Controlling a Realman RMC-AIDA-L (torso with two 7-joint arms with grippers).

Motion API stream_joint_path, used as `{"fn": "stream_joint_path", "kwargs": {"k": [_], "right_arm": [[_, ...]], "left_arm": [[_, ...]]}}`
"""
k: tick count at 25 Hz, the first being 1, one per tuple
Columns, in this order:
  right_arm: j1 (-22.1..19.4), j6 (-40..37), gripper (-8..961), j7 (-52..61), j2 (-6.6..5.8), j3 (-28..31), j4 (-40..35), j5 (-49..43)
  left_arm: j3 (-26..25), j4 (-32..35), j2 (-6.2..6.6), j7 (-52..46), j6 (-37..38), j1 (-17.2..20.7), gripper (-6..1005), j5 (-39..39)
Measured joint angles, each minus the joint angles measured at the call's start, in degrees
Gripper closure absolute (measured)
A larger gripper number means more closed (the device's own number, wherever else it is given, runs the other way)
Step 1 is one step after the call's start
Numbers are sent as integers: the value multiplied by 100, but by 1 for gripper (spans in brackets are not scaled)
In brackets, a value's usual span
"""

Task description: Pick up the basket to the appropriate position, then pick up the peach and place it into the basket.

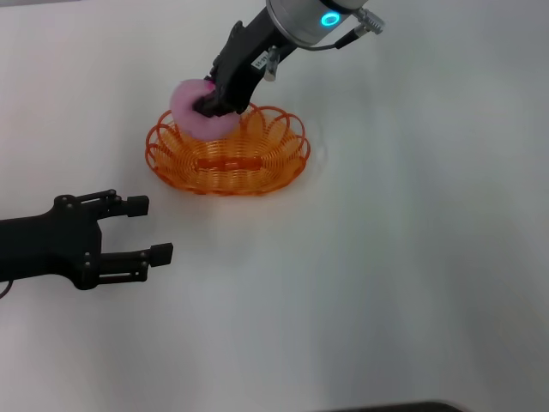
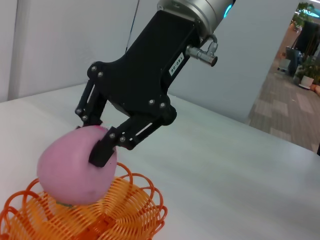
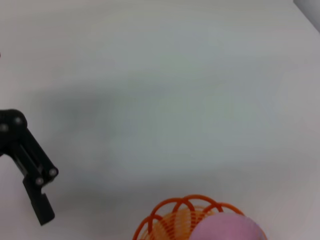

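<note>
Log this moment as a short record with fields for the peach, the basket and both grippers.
peach: pink, held over the left part of the basket, at its rim
basket: orange wire, resting on the white table
right gripper: shut on the peach, reaching in from the far side
left gripper: open, holding nothing, nearer the robot than the basket and apart from it

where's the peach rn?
In the head view the peach is held by the right gripper over the far-left rim of the basket, at the table's far middle. The left gripper sits open nearer the robot, apart.
</note>
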Motion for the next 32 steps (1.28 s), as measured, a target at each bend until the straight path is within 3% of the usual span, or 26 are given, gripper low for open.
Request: {"fn": "stream_joint_path", "kwargs": {"k": [6, 14, 27, 32], "right_arm": [[-2, 17, 716, -30, -6, 15, -13, 73], [1, 32, 316, -52, 0, 1, -23, 74], [-22, 100, 320, -70, 0, -20, -109, 77], [-237, -14, 321, -108, -33, -6, -390, 250]], "left_arm": [[0, -66, -2, 1, -19, -25, 173, 0], [0, -144, 5, 5, -72, -55, 173, 0], [0, -142, 7, 5, -90, -53, 173, 0], [0, -140, 17, 3, -90, -52, 172, -1]]}}
